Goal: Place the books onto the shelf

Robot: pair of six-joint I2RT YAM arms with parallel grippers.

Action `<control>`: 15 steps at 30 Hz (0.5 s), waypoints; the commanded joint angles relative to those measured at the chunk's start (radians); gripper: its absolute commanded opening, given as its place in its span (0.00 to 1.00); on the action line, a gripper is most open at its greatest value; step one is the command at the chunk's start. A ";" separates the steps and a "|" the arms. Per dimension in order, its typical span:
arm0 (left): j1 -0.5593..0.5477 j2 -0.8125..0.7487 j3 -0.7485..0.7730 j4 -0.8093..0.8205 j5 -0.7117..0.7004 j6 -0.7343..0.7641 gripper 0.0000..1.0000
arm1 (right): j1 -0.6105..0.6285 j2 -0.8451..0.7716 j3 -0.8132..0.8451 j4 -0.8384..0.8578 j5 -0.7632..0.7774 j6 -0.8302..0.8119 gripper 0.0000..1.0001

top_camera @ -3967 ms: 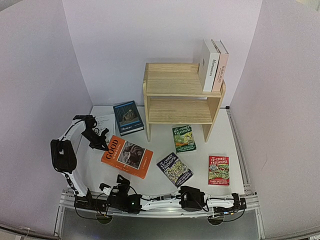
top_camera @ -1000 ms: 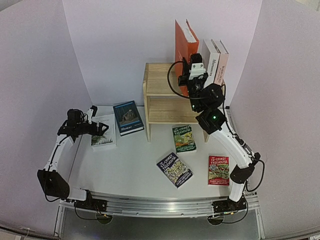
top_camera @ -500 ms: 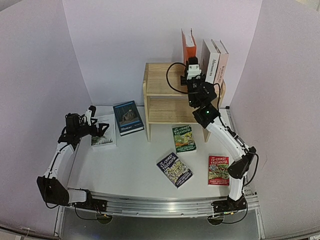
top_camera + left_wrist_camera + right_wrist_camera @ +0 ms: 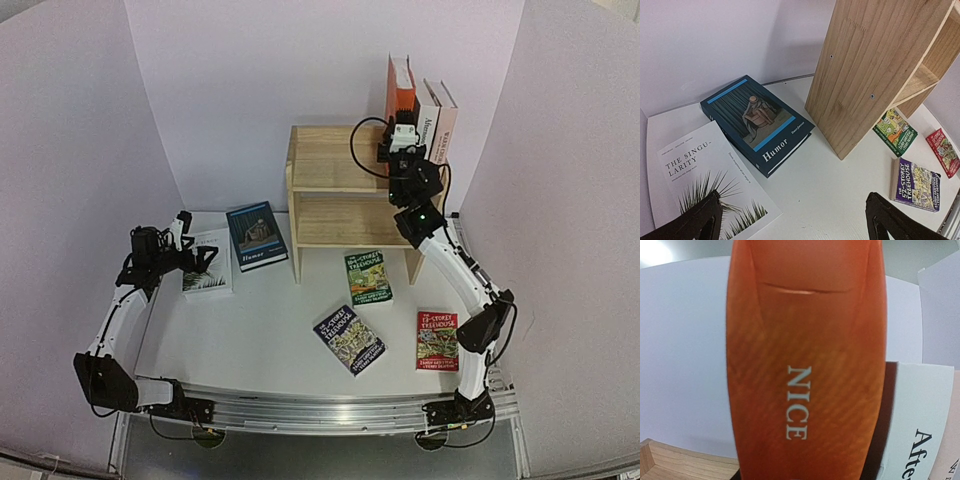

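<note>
The orange book (image 4: 399, 88) stands on top of the shelf (image 4: 335, 160) at one o'clock, touching the white books (image 4: 428, 112). I cannot tell if the right gripper (image 4: 402, 130) grips it. Next it should let go and draw back. The left gripper (image 4: 792, 217) is wide open.

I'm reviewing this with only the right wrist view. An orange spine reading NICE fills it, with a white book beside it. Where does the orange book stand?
Observer: The orange book stands upright on the top tier of the shelf, beside the two pale books at its right end.
Operator: Is the right tool gripping it?
Observer: The right tool sits at the book's lower spine. I cannot tell whether its jaws are closed.
Operator: And the left arm?
Observer: The left tool is open above the white Singularity book, which lies flat beside the Humor book.
</note>
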 commanded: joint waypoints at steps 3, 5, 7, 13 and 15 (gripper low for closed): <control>-0.003 -0.010 0.021 0.007 0.022 0.023 1.00 | -0.011 -0.001 -0.009 0.054 -0.008 0.013 0.50; -0.003 -0.009 0.023 0.003 0.030 0.023 1.00 | -0.011 -0.005 -0.012 0.056 -0.010 0.016 0.53; -0.003 -0.007 0.024 0.000 0.036 0.019 1.00 | -0.011 -0.013 -0.023 0.062 -0.014 0.024 0.53; -0.003 -0.004 0.024 -0.004 0.048 0.015 1.00 | -0.007 -0.061 -0.100 0.123 -0.017 0.046 0.53; -0.004 -0.002 0.026 -0.008 0.053 0.016 1.00 | -0.003 -0.076 -0.127 0.147 -0.016 0.045 0.53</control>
